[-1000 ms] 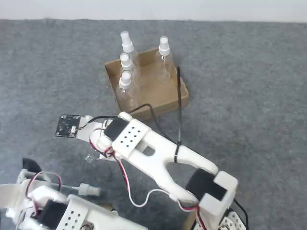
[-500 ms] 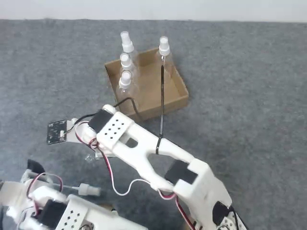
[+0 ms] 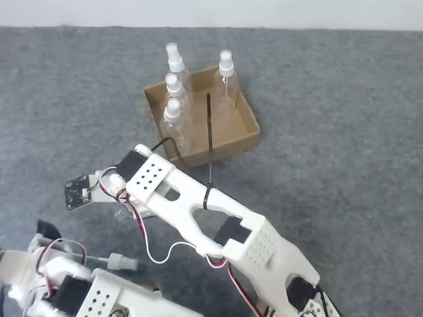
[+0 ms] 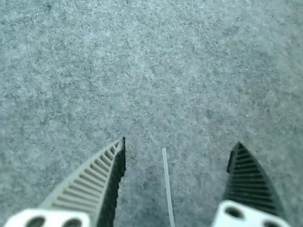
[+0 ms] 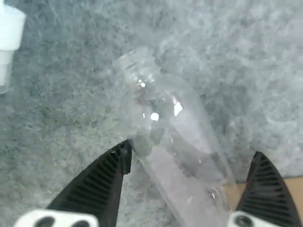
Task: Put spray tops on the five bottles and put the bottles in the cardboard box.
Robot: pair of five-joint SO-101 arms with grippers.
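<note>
**Grey carpet (image 3: 344,99) work surface: four bottles capped at the box, one bottle uncapped**

High view. The cardboard box (image 3: 228,146) sits open on the carpet toward the far side. Four capped bottles (image 3: 225,86), each clear with a white sprayer, stand upright at it: one near the far right wall and three in a row along the left wall. The base of the rearmost is hidden, so whether it stands inside cannot be told. The right arm stretches from the near edge across to the left, just short of the box. A black cable (image 3: 209,132) from it arches in front of the box. A loose spray top (image 3: 123,262) lies on its side on the carpet at the near left, just beside the left arm.

Right wrist view. The right gripper (image 5: 191,147) is spread wide, one jaw on each side of the fifth bottle (image 5: 175,132). That bottle lies on its side on the carpet, neck bare, and neither jaw presses on it. The white spray top shows at the frame's corner, apart from the neck.

Left wrist view. The left gripper (image 4: 180,142) is likewise spread wide and low over the carpet. The thin dip tube (image 4: 166,184) lies between its jaws, touched by neither.
</note>
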